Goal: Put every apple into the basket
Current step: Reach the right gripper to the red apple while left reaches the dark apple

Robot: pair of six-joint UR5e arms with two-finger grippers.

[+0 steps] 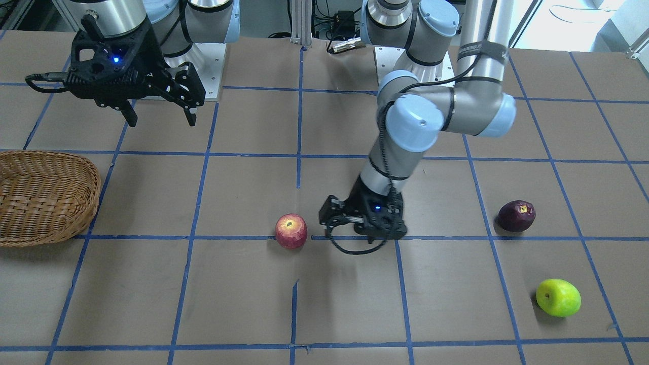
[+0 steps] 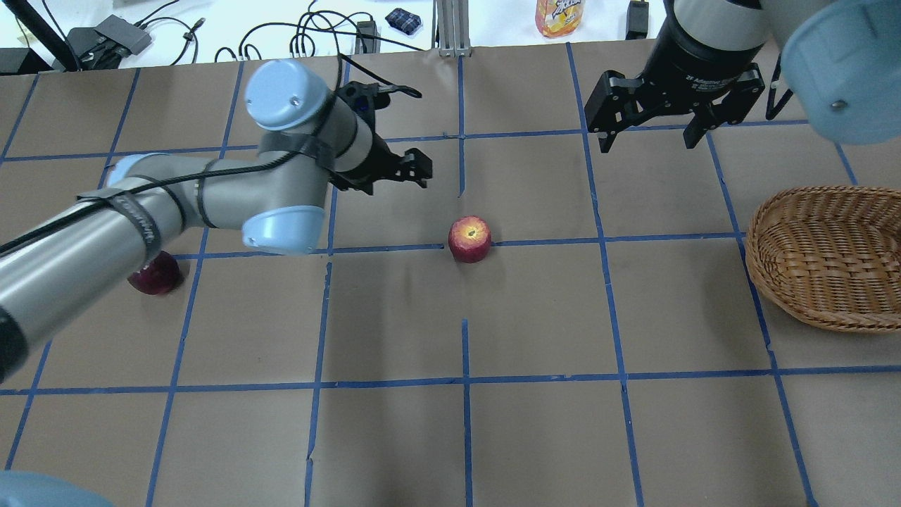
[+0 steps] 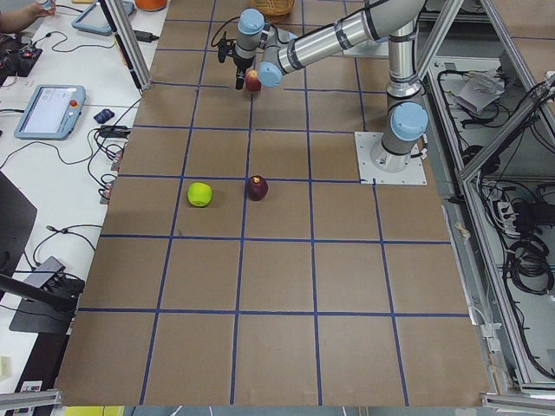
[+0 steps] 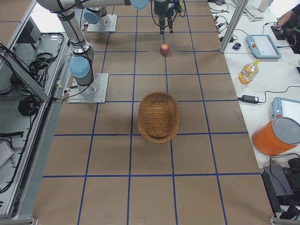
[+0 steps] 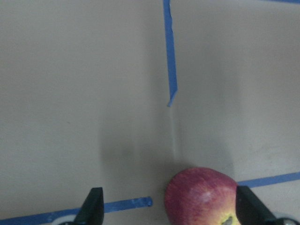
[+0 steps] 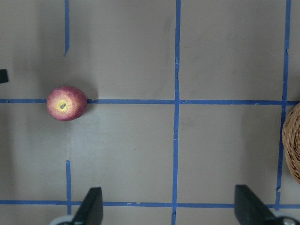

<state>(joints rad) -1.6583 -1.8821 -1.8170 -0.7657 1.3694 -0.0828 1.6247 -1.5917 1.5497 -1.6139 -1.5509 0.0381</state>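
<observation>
The red apple [image 1: 291, 231] lies mid-table on a blue tape line. My left gripper [image 1: 327, 223] is open and raised above the table, off to one side of it. In the left wrist view the apple [image 5: 201, 197] sits between the open fingers, nearer the right one. The dark purple apple [image 1: 516, 216] and the lime green apple [image 1: 558, 297] lie apart on my left side. The wicker basket [image 1: 45, 197] stands empty on my right side. My right gripper [image 1: 162, 120] is open and empty, raised above the table near its base; its wrist view shows the red apple [image 6: 66, 103] and the basket's rim [image 6: 293, 140].
The table is brown paper with a blue tape grid [image 2: 464, 373]. The arm base plates [image 1: 208, 66] stand at the robot's edge. Cables, tablets and a bottle [image 4: 247, 71] lie on the side bench beyond the table.
</observation>
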